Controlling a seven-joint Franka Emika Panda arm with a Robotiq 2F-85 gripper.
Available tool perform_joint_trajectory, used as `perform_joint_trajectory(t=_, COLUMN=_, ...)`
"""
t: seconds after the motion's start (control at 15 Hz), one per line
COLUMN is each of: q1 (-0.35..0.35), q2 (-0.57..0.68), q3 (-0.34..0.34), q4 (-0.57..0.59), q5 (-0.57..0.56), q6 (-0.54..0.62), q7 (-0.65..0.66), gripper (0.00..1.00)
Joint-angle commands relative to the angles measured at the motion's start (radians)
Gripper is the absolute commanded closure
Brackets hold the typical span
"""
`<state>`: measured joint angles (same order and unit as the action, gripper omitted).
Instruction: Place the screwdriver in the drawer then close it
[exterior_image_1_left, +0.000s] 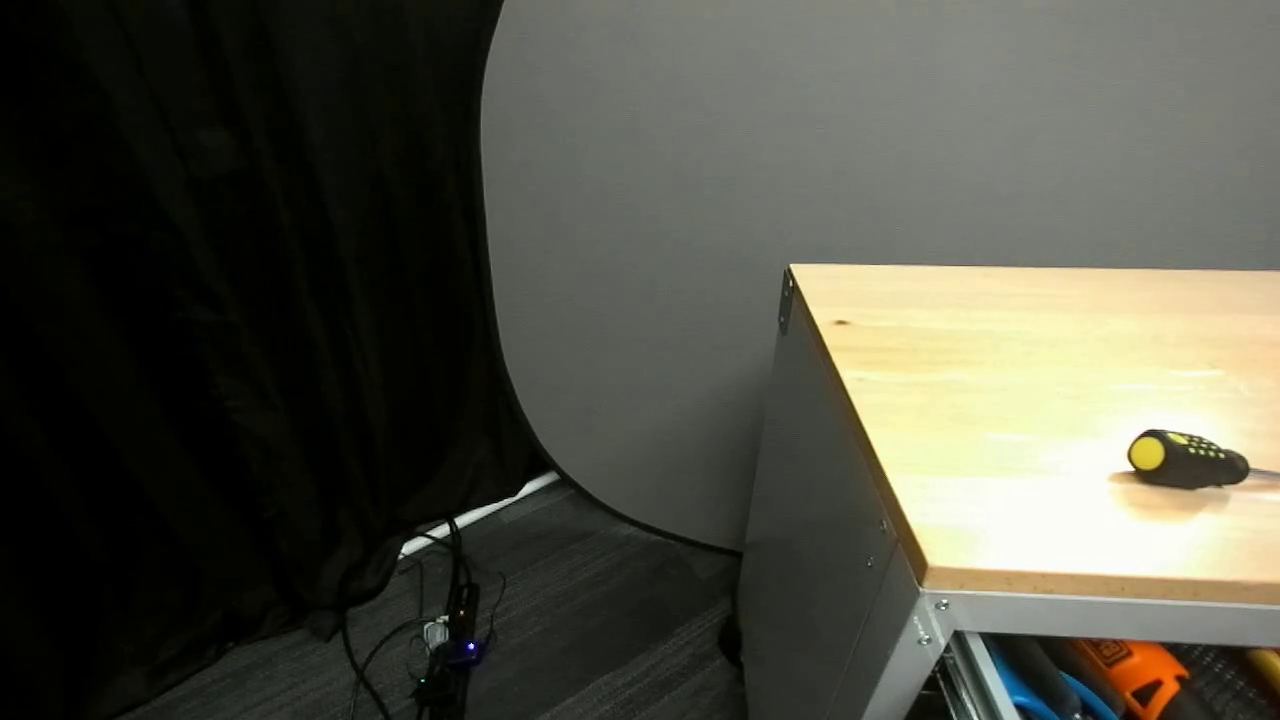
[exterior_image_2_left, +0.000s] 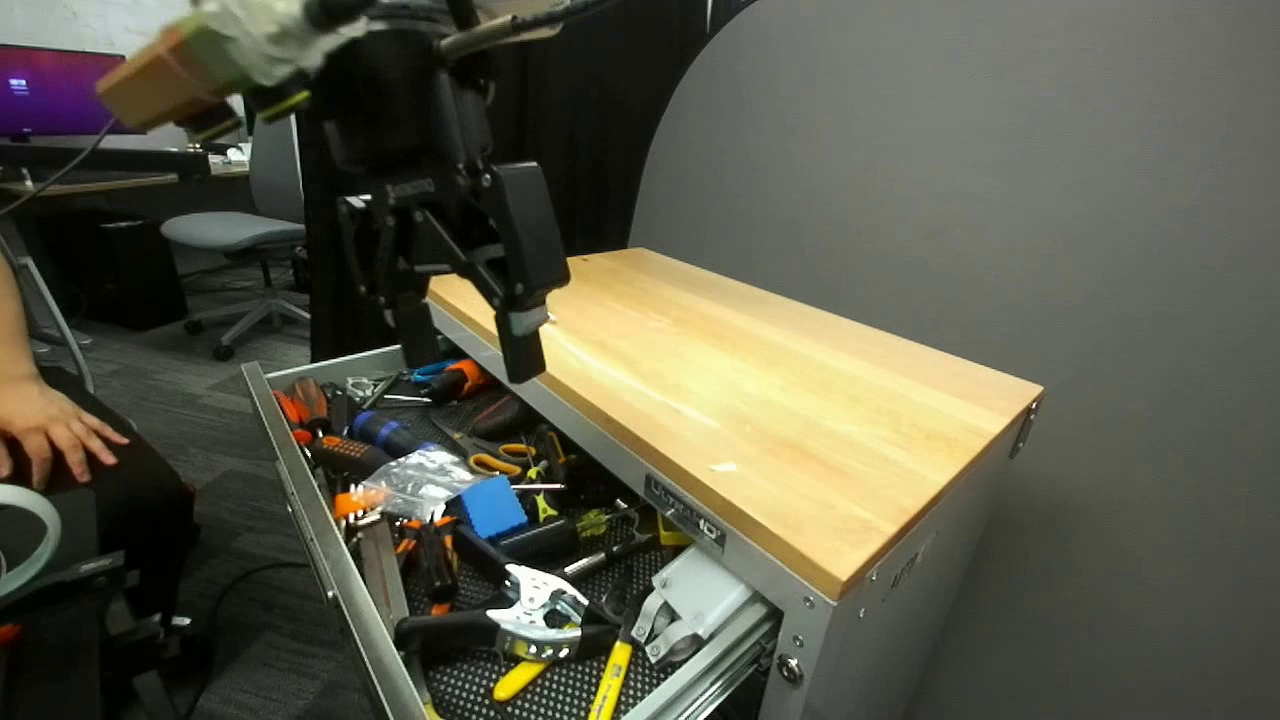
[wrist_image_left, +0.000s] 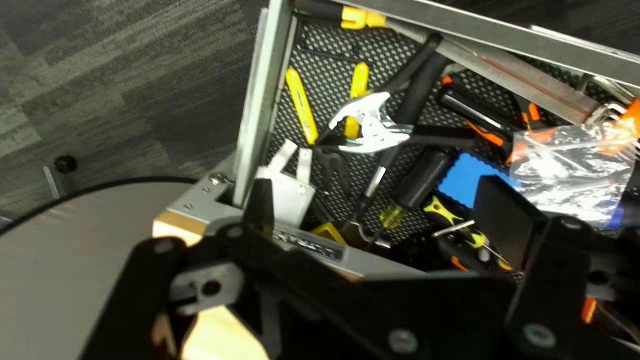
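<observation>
Screwdriver (exterior_image_1_left: 1187, 460) with a stubby yellow-and-black handle lies on its side on the bench (exterior_image_1_left: 960, 400), a light wooden top over a grey metal cabinet (exterior_image_1_left: 810, 500). In an exterior view the handle's yellow end faces left and the thin shaft runs off to the right, out of view.

Both exterior views show the shallow pale grey metal drawer (exterior_image_2_left: 330, 535) pulled out below the bench top, crowded with hand tools (exterior_image_2_left: 385, 430) on a black textured mat (exterior_image_2_left: 463, 680). In an exterior view an orange-and-black tool (exterior_image_2_left: 468, 376) lies at its far end, a clear plastic bag (exterior_image_2_left: 415, 480) just beside a rectangular blue block (exterior_image_2_left: 492, 507), and, nearer, a black spring clamp (exterior_image_2_left: 540, 590) with silver plates.

Above the drawer and the bench's left edge there, the black two-fingered claw (exterior_image_2_left: 470, 348) points down, its jaws parted. In the wrist view they stand wide apart, the right one seen against the tools next to the blue block. How high it hangs cannot be told. On the bench's far side stands a tall grey panel (exterior_image_1_left: 640, 250), with a black cloth curtain (exterior_image_1_left: 240, 250) to its left.
</observation>
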<state>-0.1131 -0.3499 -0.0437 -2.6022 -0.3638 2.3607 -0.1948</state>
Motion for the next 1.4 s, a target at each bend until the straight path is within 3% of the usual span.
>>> perform_joint_trajectory(t=0.0, q1=0.084, q2=0.198, q3=0.051, q4=0.159, q5=-0.011, q6=0.027, q7=-0.055, gripper=0.0)
perform_joint_trajectory(t=0.27, q1=0.151, q2=0.377, q3=0.088, q4=0.317, q5=-0.003, q6=0.019, q7=-0.179, gripper=0.0)
perform_joint_trajectory(t=0.6, q1=0.178, q2=0.529, q3=0.122, q4=0.451, q5=0.005, q6=0.057, q7=-0.289, gripper=0.0)
perform_joint_trajectory(t=1.33, q1=0.219, q2=0.696, q3=0.214, q4=0.595, q5=0.002, q6=0.2, q7=-0.393, gripper=0.0)
